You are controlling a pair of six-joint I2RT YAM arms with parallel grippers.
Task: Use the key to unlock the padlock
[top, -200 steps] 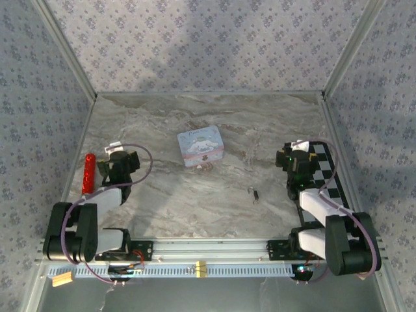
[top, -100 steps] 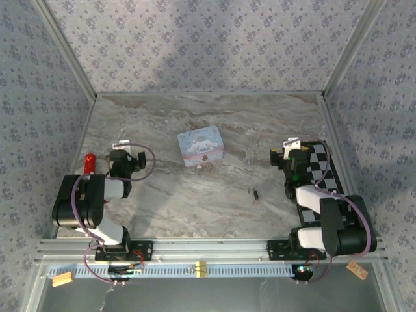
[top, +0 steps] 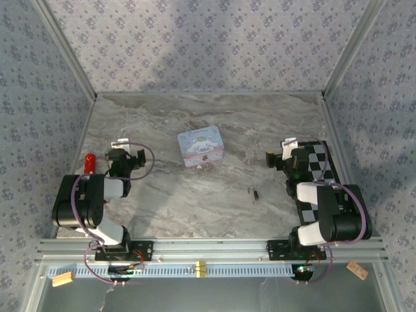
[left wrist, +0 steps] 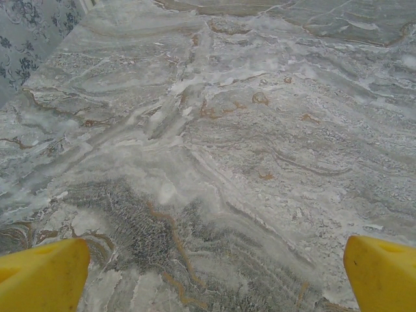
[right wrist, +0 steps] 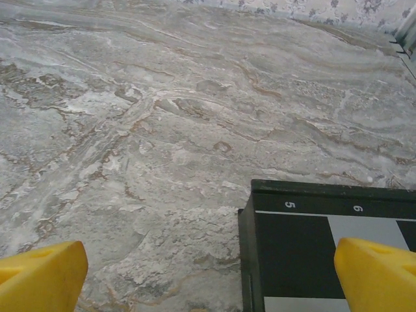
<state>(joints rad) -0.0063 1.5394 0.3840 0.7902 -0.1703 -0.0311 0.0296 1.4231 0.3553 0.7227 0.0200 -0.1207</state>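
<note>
We find the scene evenly and softly lit, the light seemingly coming from overhead. In the top view, broad dim bands of shadow cross the patterned walls point(top: 214, 45), and the marble table point(top: 195, 195) shows no harsh glare. In both wrist views the marble is fairly sharp, while the yellow fingertips point(left wrist: 40, 278) at the bottom corners are blurred.

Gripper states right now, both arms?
Left gripper: open, holding nothing.
Right gripper: open, holding nothing.
</note>
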